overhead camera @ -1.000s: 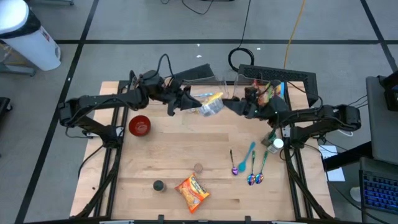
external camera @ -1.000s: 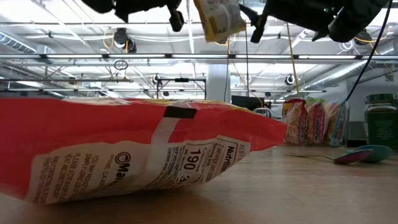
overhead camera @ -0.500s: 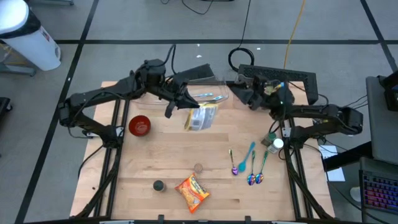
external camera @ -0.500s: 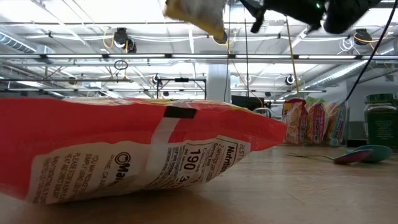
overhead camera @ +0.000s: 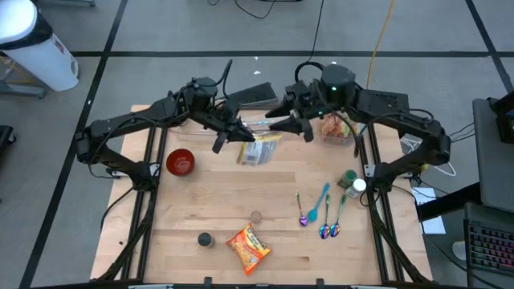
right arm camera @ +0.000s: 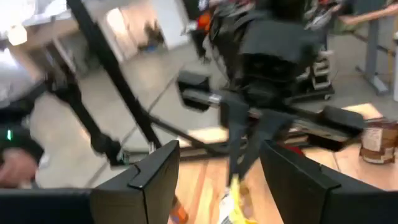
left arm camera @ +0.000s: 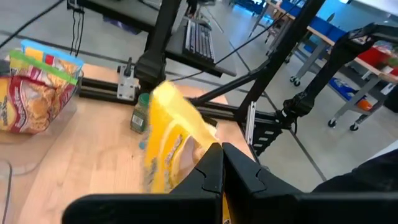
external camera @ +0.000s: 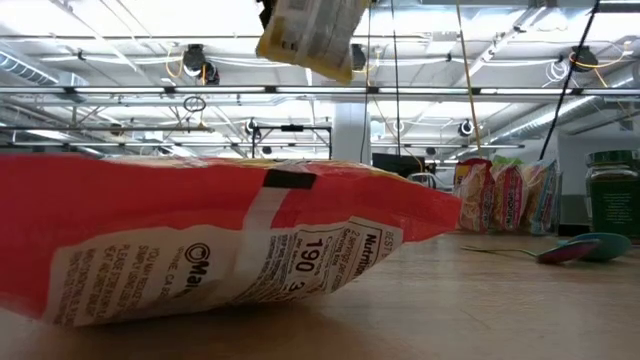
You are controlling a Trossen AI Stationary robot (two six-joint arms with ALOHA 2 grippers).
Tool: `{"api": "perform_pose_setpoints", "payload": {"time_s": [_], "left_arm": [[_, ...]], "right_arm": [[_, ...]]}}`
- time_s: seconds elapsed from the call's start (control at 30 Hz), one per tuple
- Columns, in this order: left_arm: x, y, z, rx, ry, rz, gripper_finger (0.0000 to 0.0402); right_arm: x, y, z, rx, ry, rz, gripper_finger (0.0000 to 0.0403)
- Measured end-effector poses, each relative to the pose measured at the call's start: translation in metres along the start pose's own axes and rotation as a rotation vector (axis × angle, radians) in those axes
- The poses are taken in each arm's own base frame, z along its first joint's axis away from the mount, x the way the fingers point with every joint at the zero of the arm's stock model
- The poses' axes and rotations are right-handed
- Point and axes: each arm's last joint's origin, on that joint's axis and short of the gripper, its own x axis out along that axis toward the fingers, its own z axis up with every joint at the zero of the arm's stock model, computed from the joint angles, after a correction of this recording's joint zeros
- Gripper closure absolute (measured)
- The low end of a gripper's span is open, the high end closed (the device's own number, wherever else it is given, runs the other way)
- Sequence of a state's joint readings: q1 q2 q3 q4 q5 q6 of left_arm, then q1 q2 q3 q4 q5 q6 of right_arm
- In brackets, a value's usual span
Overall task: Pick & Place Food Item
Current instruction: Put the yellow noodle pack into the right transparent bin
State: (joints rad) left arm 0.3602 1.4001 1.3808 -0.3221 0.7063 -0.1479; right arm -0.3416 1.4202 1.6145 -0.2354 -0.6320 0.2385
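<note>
Once my right gripper point(overhead camera: 291, 122) let go and pulled back, jaws apart, my left gripper point(overhead camera: 241, 135) apparently held the yellow packet point(overhead camera: 259, 149) alone, clamped.

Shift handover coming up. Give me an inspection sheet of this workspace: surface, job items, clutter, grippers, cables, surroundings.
Surface: wooden table, flat, no spills seen.
Job's things: yellow snack packet held in the air by the left gripper; clear bin of snack bags at the table's far right; orange snack bag lying near the front edge.
Clutter: red bowl, spoons, green-lidded jar, small dark jar.
Grippers: left shut on the packet; right gripper open, empty, beside the packet.
Cables: black coil and yellow cord on the floor behind.
Surroundings: white bin at far left, keyboard at right.
</note>
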Motion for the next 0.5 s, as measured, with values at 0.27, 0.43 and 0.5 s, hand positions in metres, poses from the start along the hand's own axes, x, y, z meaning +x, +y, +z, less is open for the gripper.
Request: {"api": "perform_pose_setpoints", "payload": {"time_s": [0.27,0.43,0.5], "left_arm": [[0.001,0.0,-0.003,-0.016,0.027,0.001,0.0401],[0.001,0.001,-0.007,-0.044,0.061,0.007,0.0401],[0.001,0.001,-0.007,-0.037,0.061,0.007,0.0401]], "right_arm": [[0.04,-0.002,-0.012,-0.048,0.199,0.008,0.0192],[0.06,-0.007,-0.03,-0.038,0.277,-0.041,0.0197],[0.062,-0.008,-0.034,-0.052,0.304,-0.07,0.0197]]}}
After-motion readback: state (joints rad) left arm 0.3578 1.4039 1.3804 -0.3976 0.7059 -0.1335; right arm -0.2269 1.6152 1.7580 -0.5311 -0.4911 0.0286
